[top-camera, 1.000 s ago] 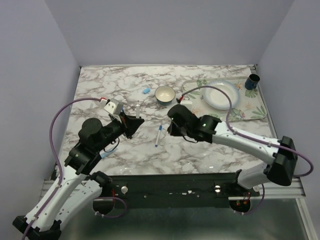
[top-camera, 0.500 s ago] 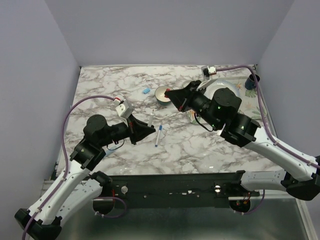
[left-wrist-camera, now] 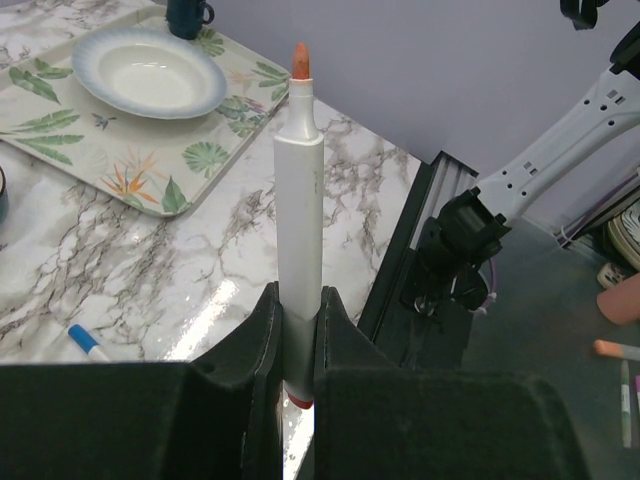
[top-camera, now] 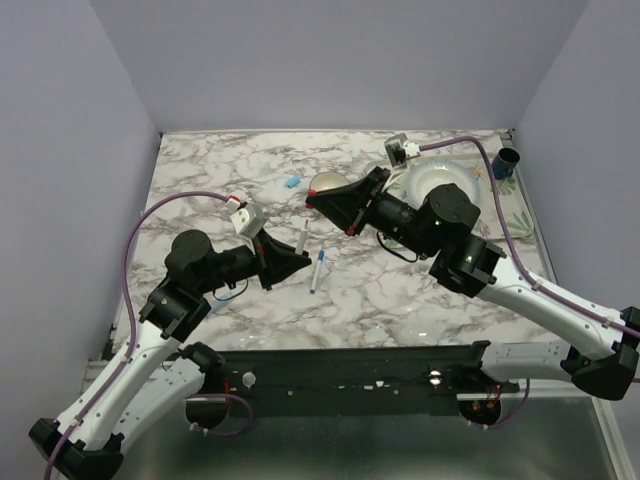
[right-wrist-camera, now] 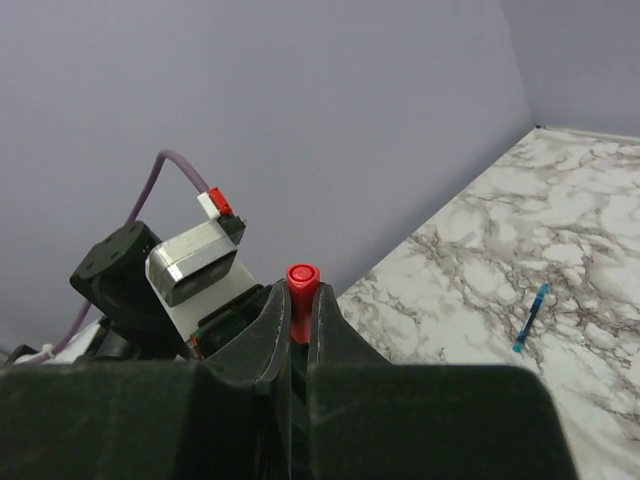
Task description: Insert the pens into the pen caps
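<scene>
Two grippers are each clamped on a part of the task. The left gripper (left-wrist-camera: 298, 335) squeezes the lower barrel of a white pen (left-wrist-camera: 298, 200) between its fingers. The pen stands straight out of the jaws, with its red-orange tip (left-wrist-camera: 299, 60) bare at the far end. The right gripper (right-wrist-camera: 297, 325) is pinched tight on a red pen cap (right-wrist-camera: 301, 283), whose round end pokes out just past the fingertips.

From overhead, both grippers are raised off the marble table (top-camera: 200, 170) and face each other, the held pen and the held cap near one another but apart. A second pen (top-camera: 318, 271) with blue ends lies flat on the marble between the arms, nearer the bases. A small blue cap (top-camera: 292, 182) lies further back, just left of a white bowl (top-camera: 328, 180) that the right gripper partly hides. Off to the right a leaf-patterned tray (top-camera: 505, 222) carries a pale plate (top-camera: 440, 182), with a dark blue cup (top-camera: 506, 162) at the tray's far corner.
</scene>
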